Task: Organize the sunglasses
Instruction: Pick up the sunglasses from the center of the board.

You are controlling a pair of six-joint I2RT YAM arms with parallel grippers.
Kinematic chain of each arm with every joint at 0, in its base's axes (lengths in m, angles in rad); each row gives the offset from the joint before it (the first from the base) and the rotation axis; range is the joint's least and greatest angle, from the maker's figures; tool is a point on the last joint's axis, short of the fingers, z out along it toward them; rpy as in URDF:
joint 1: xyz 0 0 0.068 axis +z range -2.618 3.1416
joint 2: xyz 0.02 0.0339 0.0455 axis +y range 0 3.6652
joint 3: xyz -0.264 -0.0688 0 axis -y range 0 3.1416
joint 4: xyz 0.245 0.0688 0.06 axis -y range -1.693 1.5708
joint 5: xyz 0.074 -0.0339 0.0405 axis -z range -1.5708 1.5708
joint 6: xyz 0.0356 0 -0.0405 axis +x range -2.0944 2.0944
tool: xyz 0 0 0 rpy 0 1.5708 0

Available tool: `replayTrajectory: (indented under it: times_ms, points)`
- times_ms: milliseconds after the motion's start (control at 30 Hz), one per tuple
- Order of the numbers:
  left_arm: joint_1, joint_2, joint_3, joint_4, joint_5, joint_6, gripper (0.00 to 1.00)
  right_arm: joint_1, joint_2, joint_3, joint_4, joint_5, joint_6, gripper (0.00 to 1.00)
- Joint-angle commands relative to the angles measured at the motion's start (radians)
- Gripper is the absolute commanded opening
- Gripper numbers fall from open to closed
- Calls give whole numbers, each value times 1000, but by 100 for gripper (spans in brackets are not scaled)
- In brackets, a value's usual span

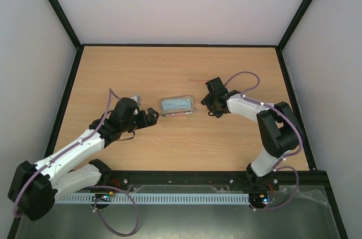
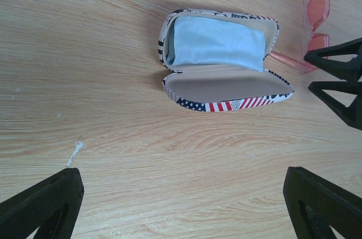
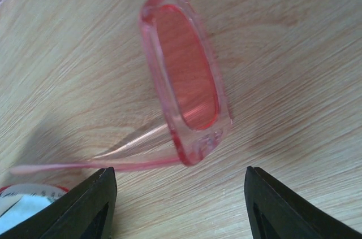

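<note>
Top view: the open case (image 1: 177, 106), printed in stars and stripes, lies between the left gripper (image 1: 153, 114) and the right gripper (image 1: 207, 105). Left wrist view: a blue cloth (image 2: 218, 44) sits in the case, ahead of the wide, empty left fingers. The sunglasses (image 2: 314, 13) lie beyond the case, beside the right fingers. Right wrist view: the pink frame rests on the table (image 3: 294, 52) just ahead of the parted right fingers, untouched.

Bright, even, diffuse light falls from overhead in all three views. The pale wood-grain tabletop (image 1: 169, 69) carries no glare, only soft shadows: a dim patch inside the open flag-patterned oblong case (image 2: 226, 83) and a faint smear left of the translucent pink plastic sunglasses (image 3: 186, 81), which look slightly soft close up.
</note>
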Motion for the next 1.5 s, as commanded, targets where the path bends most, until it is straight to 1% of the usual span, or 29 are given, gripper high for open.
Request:
replayTrajectory:
  times_ms: [0, 333, 500, 800, 1000, 1167, 1267, 1467]
  points:
    - [4, -12, -11, 25, 25, 19, 100, 5, 40, 21, 3, 45, 132, 63]
    - [8, -8, -16, 46, 49, 27, 100, 6, 64, 64, -15, 114, 234, 60]
    - [13, -4, -21, 53, 57, 28, 100, 5, 87, 88, -36, 144, 255, 57]
    - [27, 0, -22, 57, 69, 32, 100, -27, 119, 132, -63, 185, 237, 57]
    - [36, 2, -21, 56, 73, 34, 100, -95, 140, 149, -71, 193, 199, 57]
    - [47, -1, -19, 50, 73, 37, 100, -160, 152, 176, -82, 190, 130, 57]
    - [50, 2, -18, 50, 73, 39, 100, -167, 151, 218, -116, 197, 71, 57]
    - [50, 14, -15, 51, 72, 39, 100, -165, 86, 206, -143, 199, -39, 58]
